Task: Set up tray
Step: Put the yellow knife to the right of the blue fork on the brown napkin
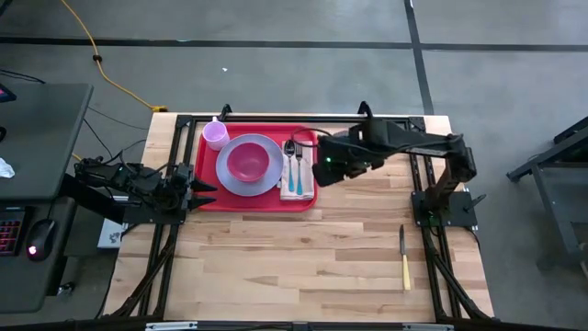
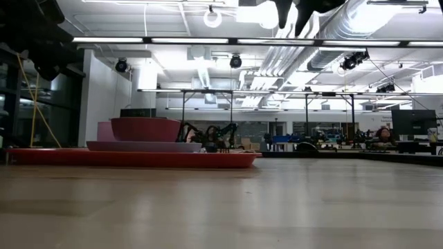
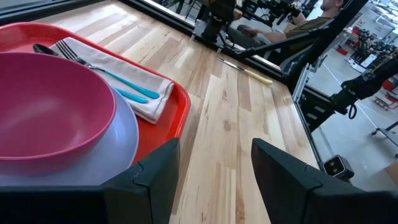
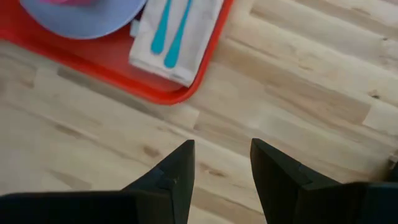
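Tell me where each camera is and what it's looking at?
High view: above the table, looking straight down; both arms show, left gripper and right gripper beside the red tray.
Low view: at tabletop height, looking level across at the tray; arm parts hang at the top.
Left wrist view: on the left arm, open fingers near the pink bowl.
Right wrist view: on the right arm, looking down, open fingers over wood.
All views share the tray.
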{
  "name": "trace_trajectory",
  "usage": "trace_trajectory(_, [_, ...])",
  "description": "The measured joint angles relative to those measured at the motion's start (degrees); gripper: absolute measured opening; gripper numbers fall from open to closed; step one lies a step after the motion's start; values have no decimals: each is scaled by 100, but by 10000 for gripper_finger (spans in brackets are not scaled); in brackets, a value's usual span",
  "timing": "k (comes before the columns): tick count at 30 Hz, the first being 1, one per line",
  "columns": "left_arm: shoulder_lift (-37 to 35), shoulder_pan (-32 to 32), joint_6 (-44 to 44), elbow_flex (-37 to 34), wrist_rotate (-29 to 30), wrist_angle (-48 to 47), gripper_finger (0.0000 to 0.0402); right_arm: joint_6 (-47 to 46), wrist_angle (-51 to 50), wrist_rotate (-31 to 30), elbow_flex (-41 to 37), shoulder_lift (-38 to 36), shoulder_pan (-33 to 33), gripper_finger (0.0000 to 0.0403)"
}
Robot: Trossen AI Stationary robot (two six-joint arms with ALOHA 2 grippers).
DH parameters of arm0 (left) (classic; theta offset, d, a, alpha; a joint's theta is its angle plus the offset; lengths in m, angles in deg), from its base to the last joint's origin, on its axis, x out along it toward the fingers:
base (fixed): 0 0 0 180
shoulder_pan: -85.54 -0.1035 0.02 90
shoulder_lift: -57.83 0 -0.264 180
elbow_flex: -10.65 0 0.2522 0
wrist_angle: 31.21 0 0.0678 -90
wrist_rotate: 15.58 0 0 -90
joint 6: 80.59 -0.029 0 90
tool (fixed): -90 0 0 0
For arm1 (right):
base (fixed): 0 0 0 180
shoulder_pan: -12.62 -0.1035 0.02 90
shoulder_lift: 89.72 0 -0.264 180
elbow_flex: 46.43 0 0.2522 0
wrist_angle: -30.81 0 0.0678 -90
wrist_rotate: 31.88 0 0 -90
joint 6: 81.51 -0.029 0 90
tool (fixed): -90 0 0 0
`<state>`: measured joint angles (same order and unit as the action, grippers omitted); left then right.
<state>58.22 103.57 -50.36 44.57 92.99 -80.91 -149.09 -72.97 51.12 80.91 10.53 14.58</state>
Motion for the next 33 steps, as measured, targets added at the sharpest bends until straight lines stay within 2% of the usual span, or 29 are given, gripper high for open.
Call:
trace_trajectory(6, [2, 0, 75, 0, 0, -2, 227, -400, 4, 203, -10, -36, -375, 133])
trace_trajectory(9, [2, 1, 108, 1, 2, -11, 227, -788, -4, 371, -249, -40, -516, 133])
trace_trajectory(19, [2, 2, 112, 0, -29, -17, 227, -2182, 3, 1287, -2019, -461, -1224, 133])
trace_trajectory(25, [2, 1, 154, 0, -44, -17, 227, -3582, 42, 1814, -3039, -997, -1908, 133])
trace_trajectory(29, [2, 2, 156, 0, -46, -17, 227, -4425, 296, 1969, -3550, -1408, -2414, 133])
trace_trajectory(33, [2, 2, 156, 0, -46, -15, 227, -4741, 632, 2091, -3905, -1674, -2755, 133])
